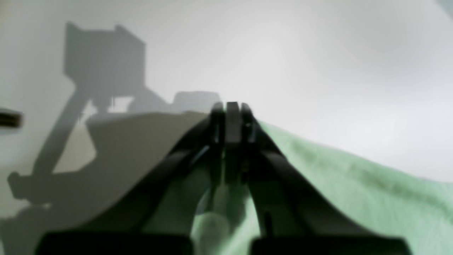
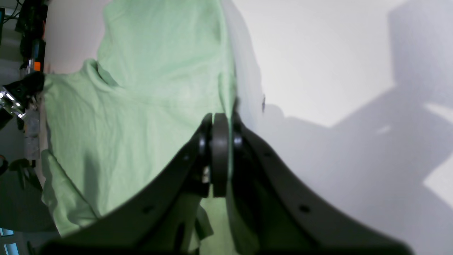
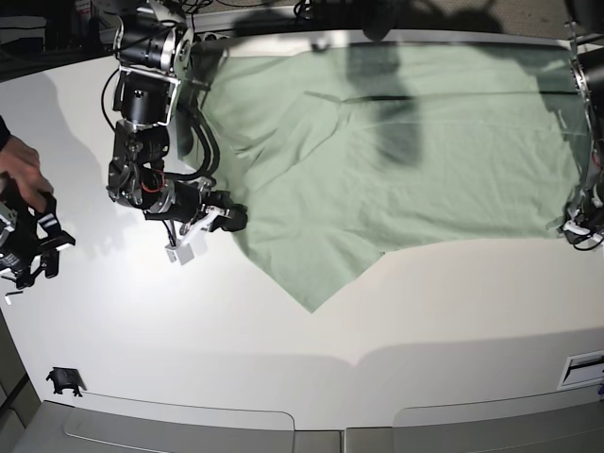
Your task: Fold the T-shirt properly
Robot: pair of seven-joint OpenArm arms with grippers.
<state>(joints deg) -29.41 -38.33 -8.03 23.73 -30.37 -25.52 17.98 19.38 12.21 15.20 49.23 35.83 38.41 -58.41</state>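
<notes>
The pale mint-green T-shirt (image 3: 396, 160) lies spread over the back half of the white table (image 3: 377, 359), one corner pointing toward the front. At its left edge, my right gripper (image 3: 229, 218) is shut on the cloth. The right wrist view shows those jaws (image 2: 219, 122) pinched on the T-shirt's (image 2: 141, 88) hem. At the shirt's front right corner, low over the table, is my left gripper (image 3: 573, 225). In the blurred left wrist view its fingers (image 1: 231, 117) are pressed together, with the green T-shirt (image 1: 354, 184) running under and beside them.
A person's hand (image 3: 19, 170) and a black handheld device (image 3: 28, 250) are at the table's left edge. A small black clip (image 3: 61, 380) lies near the front left corner. A white label (image 3: 585, 368) sits at the front right.
</notes>
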